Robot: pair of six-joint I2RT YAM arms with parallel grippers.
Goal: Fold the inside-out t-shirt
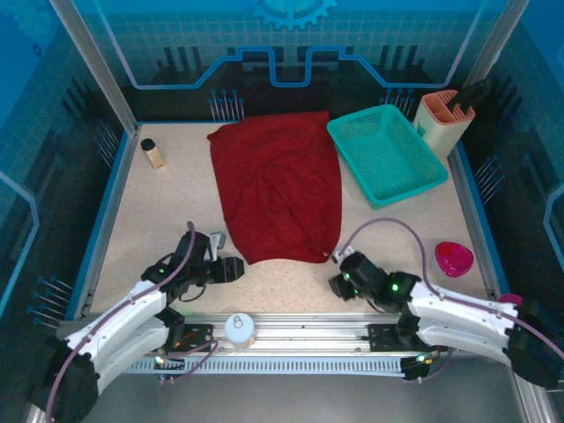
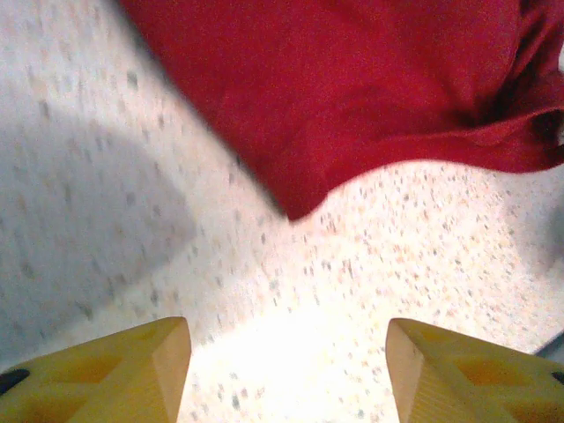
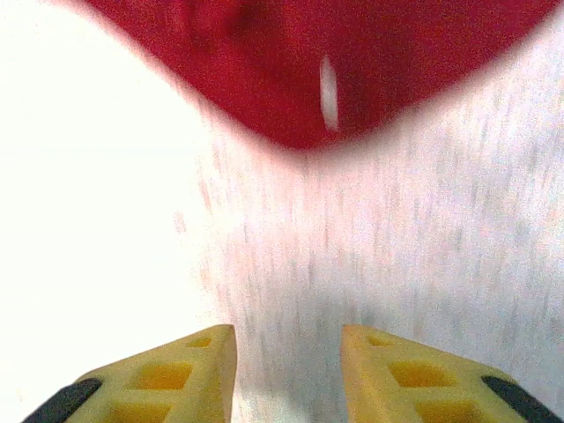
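The dark red inside-out t-shirt (image 1: 278,185) lies as a broad, spread-out sheet down the middle of the table, its near edge rounded. Just off its near left corner sits my left gripper (image 1: 231,268), open, with only speckled table between its yellow fingers (image 2: 132,370). The shirt's corner (image 2: 352,97) lies ahead of it, apart from the fingers. My right gripper (image 1: 339,284) is in motion off the near right corner, open with a narrower gap and nothing held. In the right wrist view the shirt (image 3: 300,62) with a small white tag (image 3: 328,92) lies beyond the fingers (image 3: 189,374).
A teal mesh basket (image 1: 386,154) stands at the back right, touching the shirt's far right edge. Behind it is an orange holder (image 1: 443,119). A small bottle (image 1: 152,152) stands at the back left and a pink bowl (image 1: 454,257) lies at the right edge.
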